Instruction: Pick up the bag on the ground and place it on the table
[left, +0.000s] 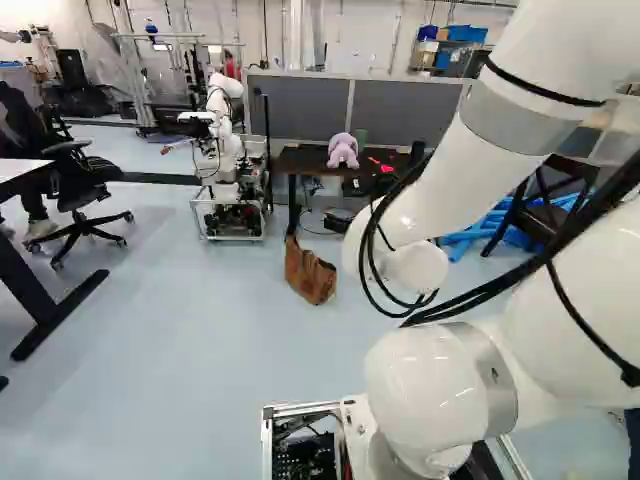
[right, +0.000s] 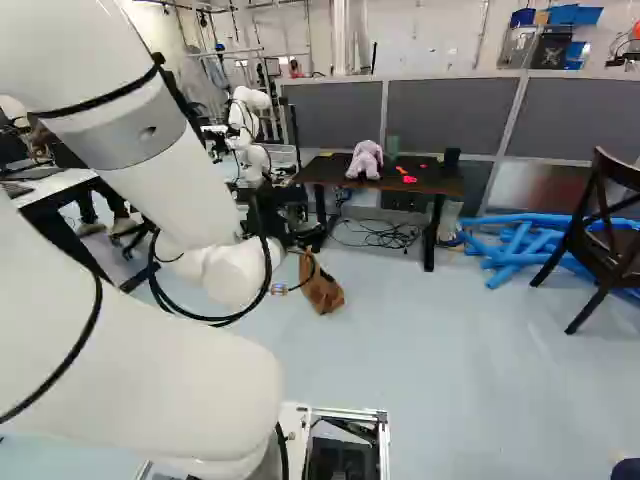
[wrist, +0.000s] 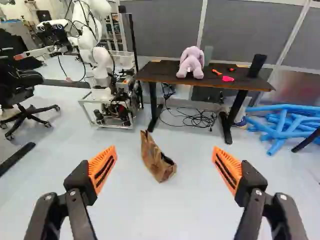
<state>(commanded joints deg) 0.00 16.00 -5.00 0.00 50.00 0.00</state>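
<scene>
Pale floor (wrist: 155, 215), brown bag (wrist: 155, 159), contents unclear

My arm (left: 450, 165) is glossy white, its thick tubes and rounded joints broken up by grey bands (left: 520, 118), with thin black straps and looping black cables (left: 468, 302) outside. My gripper (wrist: 164, 150) has black fingers (wrist: 77, 184), round screws at the links and slotted orange pads (wrist: 100, 160). My base (left: 300, 408) shows a silvery frame around dark electronics (left: 305, 460).
</scene>
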